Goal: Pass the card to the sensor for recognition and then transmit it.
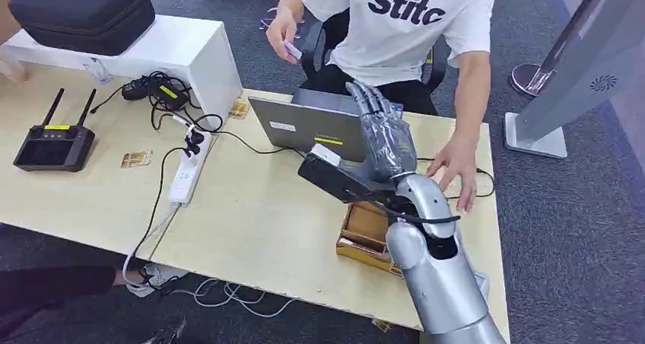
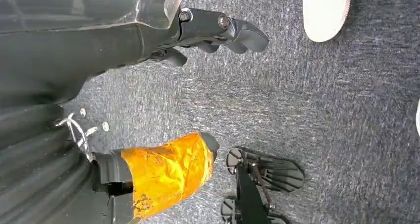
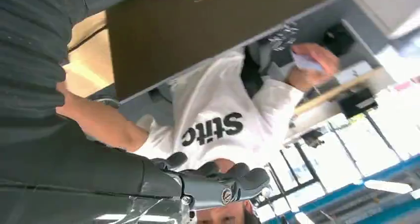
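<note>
The right robot hand (image 1: 386,135) is raised over the far side of the worktop (image 1: 251,222), fingers pointing up and spread apart with nothing in them. Its dark fingers (image 3: 218,177) show in the right wrist view too, loosely curved and bare against the white shirt of the person (image 1: 403,24) seated just beyond.

The card (image 1: 293,50) is not with the robot: the person pinches it in one raised hand (image 1: 283,30), up and off to the left of the right robot hand, well apart from it. In the right wrist view the same pale card (image 3: 307,62) sits in that person's fingers. The person's other hand (image 1: 459,165) lies flat on the worktop just to the right of the right robot hand.

Directly behind and left of the right robot hand stands an open grey laptop (image 1: 304,127), its lid back towards the robot. Under the forearm, near the worktop's near edge, is a small open wooden box (image 1: 363,234).

The left robot hand (image 2: 218,33) hangs low over the grey carpet (image 2: 322,110), fingers slightly curled and apart, holding nothing.

Far to the left on the worktop are a black controller with two antennas (image 1: 53,142) and a white power strip (image 1: 185,178).
</note>
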You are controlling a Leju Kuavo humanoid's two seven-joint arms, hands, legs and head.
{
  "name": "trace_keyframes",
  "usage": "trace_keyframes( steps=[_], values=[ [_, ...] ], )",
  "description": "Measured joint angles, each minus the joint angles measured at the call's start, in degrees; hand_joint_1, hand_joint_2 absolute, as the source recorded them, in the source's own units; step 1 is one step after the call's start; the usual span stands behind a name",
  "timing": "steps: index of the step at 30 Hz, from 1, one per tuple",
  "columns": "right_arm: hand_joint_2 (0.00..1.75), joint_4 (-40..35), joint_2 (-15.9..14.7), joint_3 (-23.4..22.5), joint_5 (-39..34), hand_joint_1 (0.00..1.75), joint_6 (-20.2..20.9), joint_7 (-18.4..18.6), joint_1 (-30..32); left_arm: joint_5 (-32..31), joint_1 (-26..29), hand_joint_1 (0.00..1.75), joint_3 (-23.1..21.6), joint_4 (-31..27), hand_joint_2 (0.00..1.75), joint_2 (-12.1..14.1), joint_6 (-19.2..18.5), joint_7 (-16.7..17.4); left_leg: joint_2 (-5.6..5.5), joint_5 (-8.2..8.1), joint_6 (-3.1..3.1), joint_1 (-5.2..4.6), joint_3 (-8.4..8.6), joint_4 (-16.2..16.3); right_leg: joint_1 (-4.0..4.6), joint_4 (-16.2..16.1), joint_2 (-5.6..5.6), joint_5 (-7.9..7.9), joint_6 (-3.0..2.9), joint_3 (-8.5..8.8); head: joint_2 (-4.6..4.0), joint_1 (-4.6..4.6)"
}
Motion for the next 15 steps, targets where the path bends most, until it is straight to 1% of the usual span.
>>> trace_keyframes(
  steps=[3,7,11,13,15],
  values=[
    [1.75,-9.3,-1.6,0.0,-2.1,0.0,-3.0,-2.7,6.1,1.1,0.4,0.0,0.7,0.0,1.75,-0.3,0.8,0.0,-0.04,-0.03,0.01,-0.01,-0.02,0.0,0.0,0.0,-0.01,-0.04,0.03,-0.01,0.0,0.0],
    [1.75,-21.0,-6.2,0.0,-3.2,0.0,-6.2,-6.7,15.7,2.6,0.9,0.0,2.2,0.0,1.75,-0.8,1.7,0.0,-0.05,-0.2,0.03,-0.03,-0.03,0.0,0.0,-0.1,-0.03,-0.13,0.07,0.02,0.0,0.04],
    [1.75,-27.7,-10.5,-0.3,-3.6,0.0,-8.8,-10.3,23.6,3.3,1.2,0.0,3.6,0.0,1.75,-1.4,2.2,-0.2,0.0,-0.25,0.08,-0.06,-0.03,0.0,0.0,-0.1,-0.02,-0.13,0.07,0.02,0.0,0.02],
    [1.75,-29.6,-12.1,-0.3,-2.5,0.0,-9.7,-11.1,26.7,3.6,1.3,0.0,4.2,0.0,1.75,-1.6,2.3,-0.2,0.01,-0.25,0.08,-0.05,-0.01,0.0,-0.01,-0.1,0.0,-0.13,0.07,0.01,0.0,0.0],
    [1.75,-31.2,-13.6,-0.4,-0.7,0.0,-11.6,-12.7,30.6,3.9,1.3,0.0,4.9,0.0,1.75,-1.7,2.4,-0.2,-0.03,-0.25,0.08,-0.04,-0.01,0.0,0.0,-0.1,-0.05,-0.15,0.08,0.05,0.0,0.02]
  ],
)
